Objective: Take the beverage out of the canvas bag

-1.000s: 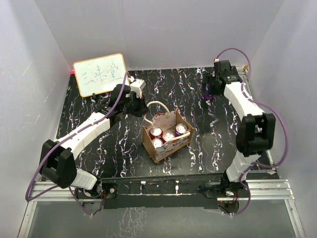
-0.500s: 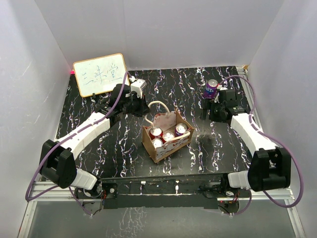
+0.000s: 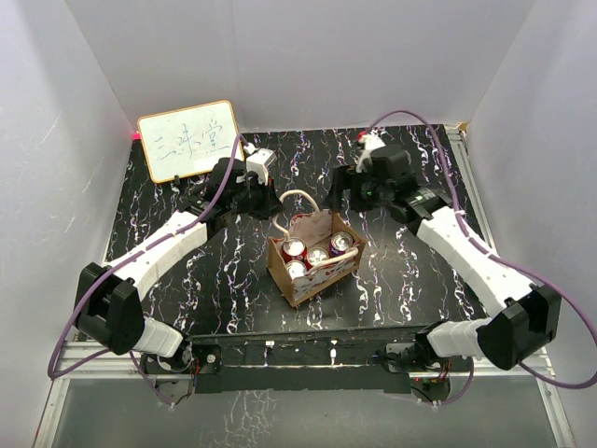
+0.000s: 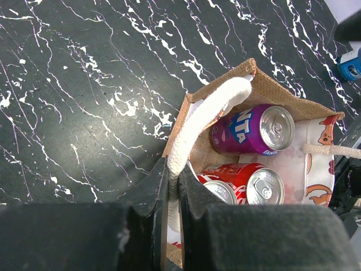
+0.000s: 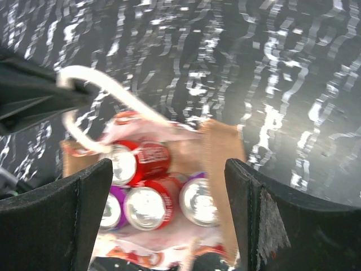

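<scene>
Currently the canvas bag (image 3: 312,271) stands near the middle of the black marbled table (image 3: 401,271), between the two arms, mouth up. From the top view we count four can tops inside it.

The left wrist view shows a purple Fanta can (image 4: 251,130) standing against the burlap wall, with a red cola can (image 4: 242,175) just beside it.

The left gripper (image 4: 169,192) is pinched tight on the bag's far white loop handle (image 4: 211,107), and the rope runs up out of the closed fingers to the bag rim.

The right gripper (image 5: 166,169) hangs over the bag opening with its fingers (image 5: 84,209) spread wide and nothing between them. The cans show below the gap, and we cannot tell how high above them it is.

A whiteboard (image 3: 187,140) with blue writing leans at the far left corner, well apart from the bag.
</scene>
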`<action>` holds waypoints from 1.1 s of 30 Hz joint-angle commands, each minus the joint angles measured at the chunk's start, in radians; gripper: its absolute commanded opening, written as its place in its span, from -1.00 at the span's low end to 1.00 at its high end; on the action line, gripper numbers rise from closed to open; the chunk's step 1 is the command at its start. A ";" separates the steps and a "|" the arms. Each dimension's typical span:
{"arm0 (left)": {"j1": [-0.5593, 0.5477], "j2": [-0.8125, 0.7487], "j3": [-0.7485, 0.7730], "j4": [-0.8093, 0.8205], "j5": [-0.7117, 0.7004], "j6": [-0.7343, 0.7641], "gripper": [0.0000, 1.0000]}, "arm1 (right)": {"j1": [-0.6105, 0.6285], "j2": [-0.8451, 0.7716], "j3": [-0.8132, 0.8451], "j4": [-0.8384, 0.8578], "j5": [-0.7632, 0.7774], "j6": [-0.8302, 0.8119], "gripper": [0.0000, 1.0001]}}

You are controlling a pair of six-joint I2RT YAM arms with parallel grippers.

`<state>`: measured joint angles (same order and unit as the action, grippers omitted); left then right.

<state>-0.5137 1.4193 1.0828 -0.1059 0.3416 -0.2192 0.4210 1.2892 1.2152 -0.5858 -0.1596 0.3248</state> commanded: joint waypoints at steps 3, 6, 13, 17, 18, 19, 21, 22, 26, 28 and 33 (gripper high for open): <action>-0.005 -0.022 0.015 -0.017 0.019 -0.005 -1.00 | 0.237 0.064 0.112 -0.011 0.121 0.016 0.62; -0.005 -0.022 0.018 -0.025 0.003 0.000 -1.00 | 0.359 0.093 0.104 -0.018 0.209 -0.004 0.55; -0.004 -0.029 0.023 -0.045 -0.052 0.023 -1.00 | 0.506 0.178 0.070 -0.017 0.338 -0.032 0.47; -0.005 -0.034 0.021 -0.048 -0.070 0.033 -1.00 | 0.526 0.206 0.067 0.007 0.348 -0.035 0.46; -0.005 -0.035 0.019 -0.049 -0.078 0.034 -1.00 | 0.528 0.206 0.061 0.018 0.344 -0.036 0.46; -0.004 -0.033 0.020 -0.050 -0.084 0.036 -1.00 | 0.528 0.206 0.053 0.030 0.341 -0.038 0.47; -0.005 -0.029 0.025 -0.055 -0.085 0.039 -1.00 | 0.528 0.208 0.041 0.043 0.344 -0.037 0.46; -0.004 -0.028 0.027 -0.057 -0.083 0.040 -1.00 | 0.528 0.209 0.037 0.044 0.352 -0.037 0.45; -0.005 -0.028 0.025 -0.053 -0.076 0.038 -1.00 | 0.528 0.220 0.025 0.035 0.393 -0.039 0.45; -0.004 -0.026 0.025 -0.054 -0.076 0.038 -1.00 | 0.527 0.227 0.026 0.023 0.408 -0.041 0.45; -0.005 -0.019 0.027 -0.055 -0.079 0.039 -1.00 | 0.532 0.243 0.023 0.037 0.376 -0.044 0.44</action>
<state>-0.5137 1.4185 1.0828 -0.1356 0.2691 -0.1898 0.9436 1.5230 1.2400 -0.6010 0.2089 0.2893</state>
